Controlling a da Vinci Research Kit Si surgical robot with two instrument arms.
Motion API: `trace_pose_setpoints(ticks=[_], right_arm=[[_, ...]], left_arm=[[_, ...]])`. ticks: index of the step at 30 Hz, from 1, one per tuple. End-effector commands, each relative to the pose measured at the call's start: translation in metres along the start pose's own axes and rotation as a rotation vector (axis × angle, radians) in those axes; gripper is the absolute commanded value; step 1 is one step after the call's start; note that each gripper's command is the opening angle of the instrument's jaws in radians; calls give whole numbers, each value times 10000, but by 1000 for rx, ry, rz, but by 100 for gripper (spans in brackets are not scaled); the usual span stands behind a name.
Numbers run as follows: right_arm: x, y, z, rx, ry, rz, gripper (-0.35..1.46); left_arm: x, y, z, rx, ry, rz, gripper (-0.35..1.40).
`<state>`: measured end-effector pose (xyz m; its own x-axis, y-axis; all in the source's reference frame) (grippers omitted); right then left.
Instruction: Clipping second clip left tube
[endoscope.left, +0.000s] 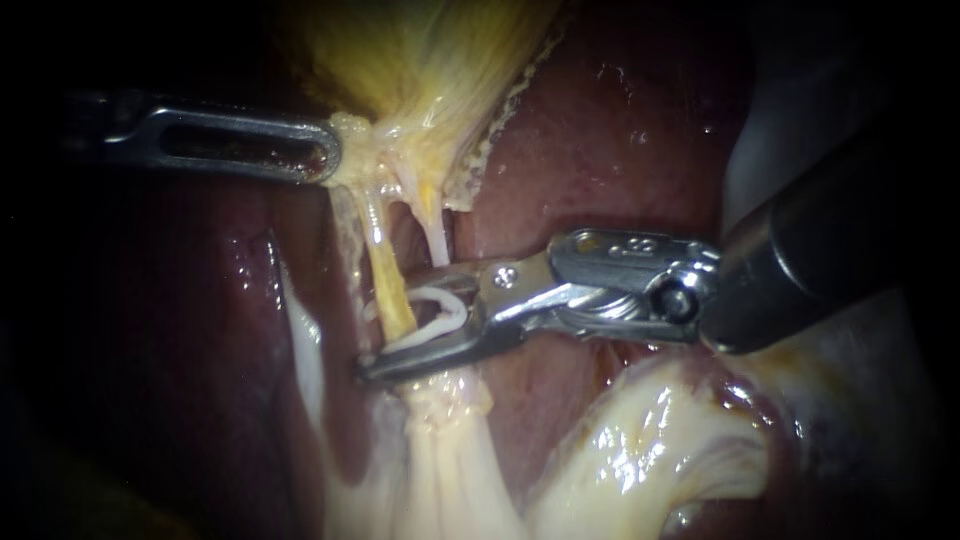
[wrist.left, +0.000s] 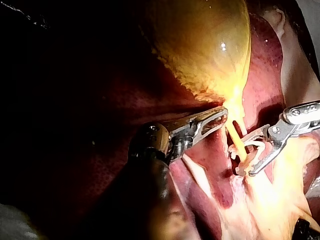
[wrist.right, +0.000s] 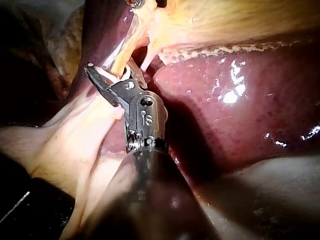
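Pinching gallbladder (endoscope.left: 430, 70) with left hand (endoscope.left: 330, 150). Open clip (endoscope.left: 450, 305) held in right hand (endoscope.left: 400, 330) astride left tube (endoscope.left: 385, 265) — placed, not yet squeezed shut.

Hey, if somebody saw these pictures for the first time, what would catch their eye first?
Probably the right instrument, mid-scene in the endoscope view: its jaws carry a white clip astride the left tube, the thin yellow one. Next comes the yellow gallbladder above, its neck gripped by the left instrument, with the dark red liver behind.
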<state>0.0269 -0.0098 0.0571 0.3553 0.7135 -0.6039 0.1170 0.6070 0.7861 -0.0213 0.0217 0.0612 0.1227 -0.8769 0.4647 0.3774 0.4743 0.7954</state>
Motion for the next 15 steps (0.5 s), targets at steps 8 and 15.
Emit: trace_pose_setpoints(ticks=[8,15], right_arm=[[4,-21,10,89,48,63,47],[4,-34,15,152,66,103,43]], left_arm=[[0,0,0,-1,0,0,-35],[0,0,0,-1,0,0,-35]])
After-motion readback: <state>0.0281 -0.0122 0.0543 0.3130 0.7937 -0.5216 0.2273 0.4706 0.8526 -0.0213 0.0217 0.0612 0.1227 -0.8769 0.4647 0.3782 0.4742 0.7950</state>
